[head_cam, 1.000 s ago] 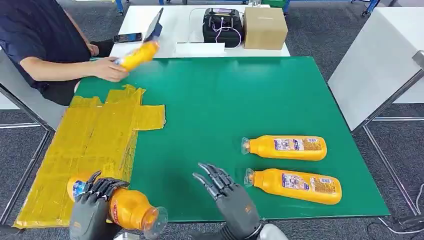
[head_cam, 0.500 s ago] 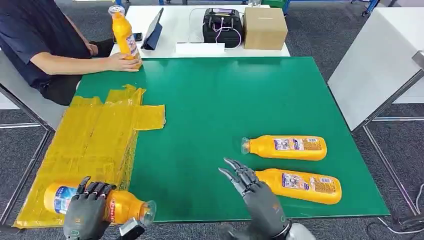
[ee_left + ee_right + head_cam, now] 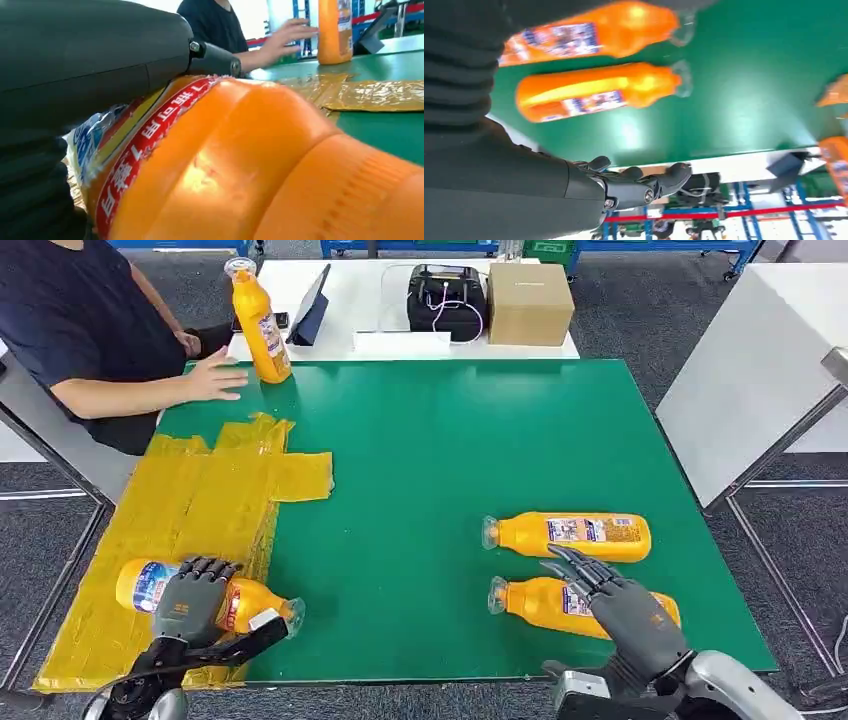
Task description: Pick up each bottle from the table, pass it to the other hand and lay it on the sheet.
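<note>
An orange bottle [image 3: 252, 606] [image 3: 240, 165] lies on its side on the yellow sheet [image 3: 200, 500] near the table's front left corner, neck pointing right. My left hand [image 3: 188, 598] [image 3: 75, 65] rests open on its middle from above. Two more orange bottles lie on the green table [image 3: 450, 440] at the front right, necks pointing left: a farther one [image 3: 570, 536] [image 3: 594, 95] and a nearer one [image 3: 540, 600] [image 3: 589, 30]. My right hand [image 3: 625, 612] [image 3: 639, 187] hovers over the nearer one, fingers spread, holding nothing.
A person sits at the far left, a hand [image 3: 215, 375] beside an upright orange bottle [image 3: 258, 320] at the table's back left corner. Behind the table stand a tablet [image 3: 310, 290], a black device [image 3: 445, 295] and a cardboard box [image 3: 530, 300].
My left hand has lowered its bottle flat onto the sheet. My right hand has swung right, over the nearer bottle. The person stood their bottle upright and let go.
</note>
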Tool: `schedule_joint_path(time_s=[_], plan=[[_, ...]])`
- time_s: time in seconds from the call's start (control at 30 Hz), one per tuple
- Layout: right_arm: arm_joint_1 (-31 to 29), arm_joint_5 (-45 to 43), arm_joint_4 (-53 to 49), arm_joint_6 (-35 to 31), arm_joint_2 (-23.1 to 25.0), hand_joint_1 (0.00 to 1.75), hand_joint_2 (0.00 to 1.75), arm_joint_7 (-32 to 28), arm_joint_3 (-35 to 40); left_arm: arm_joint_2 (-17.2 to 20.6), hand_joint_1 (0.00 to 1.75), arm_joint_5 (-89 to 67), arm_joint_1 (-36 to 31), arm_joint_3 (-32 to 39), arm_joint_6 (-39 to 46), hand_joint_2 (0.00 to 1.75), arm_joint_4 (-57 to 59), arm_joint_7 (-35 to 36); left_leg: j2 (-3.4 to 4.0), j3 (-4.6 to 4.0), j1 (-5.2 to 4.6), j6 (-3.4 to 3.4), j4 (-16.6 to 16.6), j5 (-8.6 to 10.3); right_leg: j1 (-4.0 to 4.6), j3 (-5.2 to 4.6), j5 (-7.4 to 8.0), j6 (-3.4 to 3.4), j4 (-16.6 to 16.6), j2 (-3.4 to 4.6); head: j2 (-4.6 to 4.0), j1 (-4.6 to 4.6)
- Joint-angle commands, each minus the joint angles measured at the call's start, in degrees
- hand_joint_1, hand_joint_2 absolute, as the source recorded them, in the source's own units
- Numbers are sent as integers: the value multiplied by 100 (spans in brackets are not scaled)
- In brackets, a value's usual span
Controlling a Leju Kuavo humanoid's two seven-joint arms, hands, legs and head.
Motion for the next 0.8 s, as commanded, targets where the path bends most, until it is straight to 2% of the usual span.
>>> schedule_joint_path(time_s=[0.03, 0.2, 0.23, 0.43, 0.57, 0.7, 0.8], plan=[[191, 2, -15, 46, -196, 0, 175, 71, -286, 119, 0, 2, -249, -305, -89, 175, 877, 81, 17, -1, -1, -8, -9, 6, 0, -4, 10, -3, -5, 9, 0, 0], [783, 1, -235, -26, -739, 0, 175, 305, -619, 62, 0, 376, -209, -253, -184, 175, 469, 25, 0, 13, -1, -16, -3, 23, 5, 3, 3, -5, 1, -7, 0, -2], [884, -20, -251, -33, -794, 0, 175, 319, -697, 78, 0, 482, -209, -243, -297, 0, 369, 13, 1, 7, 2, -17, -3, 24, 7, 0, 5, -5, -1, -8, 0, 0], [873, 183, -1, -34, -755, 0, 175, 485, -581, 176, 0, 1412, -319, -297, -890, 0, 68, -311, 11, 5, 6, -17, -6, 23, 7, 1, 11, -6, -8, 3, 0, -2], [580, 616, 407, -140, -397, 0, 175, 646, -353, 337, 0, 2204, -234, -347, -1331, 0, -308, -654, 23, -2, 10, -19, -11, 23, 12, 0, 16, -6, -18, 10, 0, -2], [510, 656, 487, -138, -347, 0, 175, 640, -296, 366, 0, 2236, -228, -360, -1353, 0, -349, -651, 21, -8, 10, -16, -7, 21, 11, 39, 17, -5, -13, 11, 0, 0], [510, 656, 487, -138, -347, 0, 175, 640, -296, 366, 0, 2236, -228, -360, -1353, 0, -349, -651, 27, -17, 8, -13, -3, 23, 9, 28, 16, -4, -7, 8, 0, 0]])
